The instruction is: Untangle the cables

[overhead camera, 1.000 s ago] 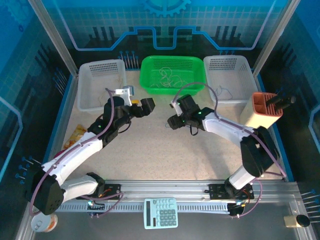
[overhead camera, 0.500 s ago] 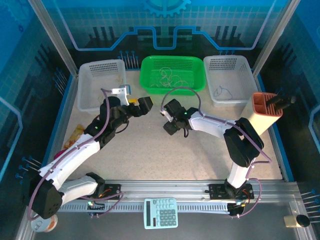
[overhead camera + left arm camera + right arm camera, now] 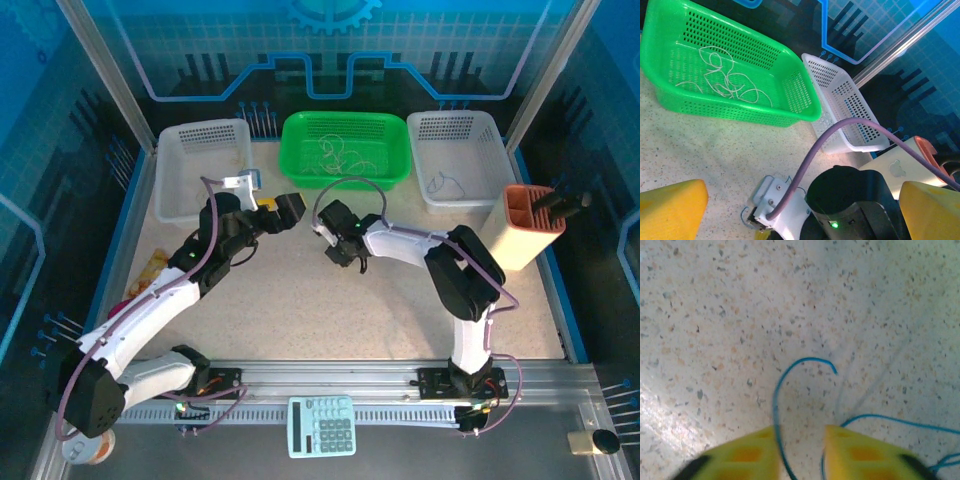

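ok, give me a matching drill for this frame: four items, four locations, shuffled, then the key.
Items:
1. whitish cables
2. blue cable
3. dark cable
4. calculator

Places:
A. in the right-hand white basket
B. on the table, between the tips of the right pincer
C. bottom centre of the top view
D. in the green basket

Pairs: 1-D, 2-B, 3-A, 4-C.
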Available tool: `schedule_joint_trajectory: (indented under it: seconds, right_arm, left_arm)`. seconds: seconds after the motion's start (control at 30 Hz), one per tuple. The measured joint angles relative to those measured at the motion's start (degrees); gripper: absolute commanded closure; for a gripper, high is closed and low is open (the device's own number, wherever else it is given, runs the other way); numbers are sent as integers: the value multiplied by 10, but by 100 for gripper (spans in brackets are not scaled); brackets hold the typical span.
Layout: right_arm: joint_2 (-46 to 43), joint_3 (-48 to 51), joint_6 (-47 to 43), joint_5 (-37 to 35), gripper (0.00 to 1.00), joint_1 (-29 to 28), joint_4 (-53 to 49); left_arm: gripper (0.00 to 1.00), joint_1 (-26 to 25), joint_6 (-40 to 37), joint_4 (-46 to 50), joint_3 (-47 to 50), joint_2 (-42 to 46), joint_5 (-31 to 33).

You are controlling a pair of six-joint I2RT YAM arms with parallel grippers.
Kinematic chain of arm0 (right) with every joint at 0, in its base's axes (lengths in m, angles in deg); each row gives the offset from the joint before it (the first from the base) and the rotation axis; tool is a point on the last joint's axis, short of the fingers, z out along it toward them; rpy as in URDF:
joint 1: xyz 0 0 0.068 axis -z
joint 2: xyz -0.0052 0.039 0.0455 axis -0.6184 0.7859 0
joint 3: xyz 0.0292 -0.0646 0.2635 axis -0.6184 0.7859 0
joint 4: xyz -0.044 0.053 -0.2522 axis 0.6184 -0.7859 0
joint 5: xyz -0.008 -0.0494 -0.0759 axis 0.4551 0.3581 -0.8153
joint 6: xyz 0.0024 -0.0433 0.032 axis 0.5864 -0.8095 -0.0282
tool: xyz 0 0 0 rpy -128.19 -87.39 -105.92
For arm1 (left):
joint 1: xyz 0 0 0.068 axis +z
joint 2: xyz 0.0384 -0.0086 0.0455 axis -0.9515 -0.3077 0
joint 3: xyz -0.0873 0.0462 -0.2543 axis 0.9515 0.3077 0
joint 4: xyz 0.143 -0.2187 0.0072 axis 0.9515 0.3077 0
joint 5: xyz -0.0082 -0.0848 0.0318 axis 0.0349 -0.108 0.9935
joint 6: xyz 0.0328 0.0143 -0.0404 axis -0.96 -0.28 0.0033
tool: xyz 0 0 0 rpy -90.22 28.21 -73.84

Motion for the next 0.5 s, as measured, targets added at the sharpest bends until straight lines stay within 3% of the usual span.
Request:
schedule_joint_trajectory:
  seconds: [0.2, 0.5]
  right_arm:
    - [-27, -21, 2, 10, 100, 1, -12]
    - [-244, -84, 77, 98, 100, 53, -21]
  left_arm:
    - [1, 0, 0, 0, 7, 0, -2]
    - [1, 4, -7, -27, 22, -3, -33]
